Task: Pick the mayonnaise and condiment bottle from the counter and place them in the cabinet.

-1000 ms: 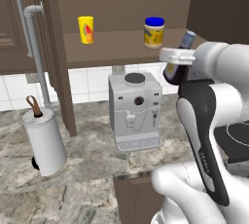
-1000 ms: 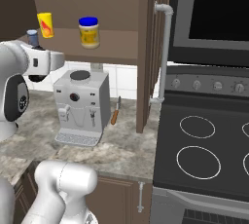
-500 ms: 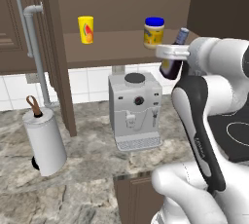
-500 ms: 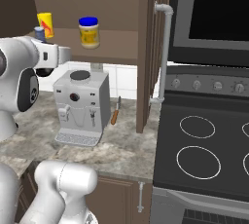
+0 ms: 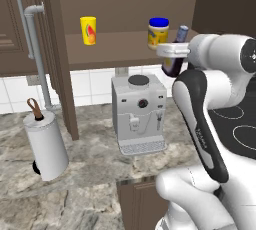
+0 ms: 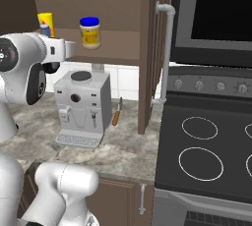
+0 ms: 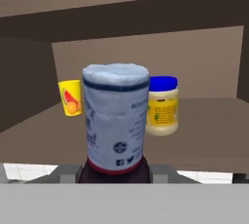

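**Condiment bottle held up at the cabinet shelf, mayonnaise already inside**

We see our gripper [image 5: 173, 54] raised to the level of the cabinet [image 5: 130, 4], its jaws closed on the condiment bottle [image 5: 176, 54]. In the left base view the dark bottle stands tilted, its pale cap leaning to the right, at the front edge of the shelf board near its right end. From the hand view the bottle's cap and white label [image 7: 115, 116] rise right in front of us, with the dark body pinched between the fingers at the bottom.

The mayonnaise [image 5: 158, 33] stands upright on the shelf board, toward its right part and just beside the bottle we hold; whether the two touch we cannot tell. In the hand view it shows just behind and to the right of the bottle. A yellow cup [image 5: 88, 30] with a red-orange mark stands on the same shelf, well apart toward the left end.

Below, on the counter [image 5: 95, 159], a white coffee machine [image 5: 138, 110] stands against the tiled back wall, and a paper towel roll [image 5: 45, 144] stands near the counter's left part. The black stove [image 6: 206, 146] adjoins the counter's right edge.
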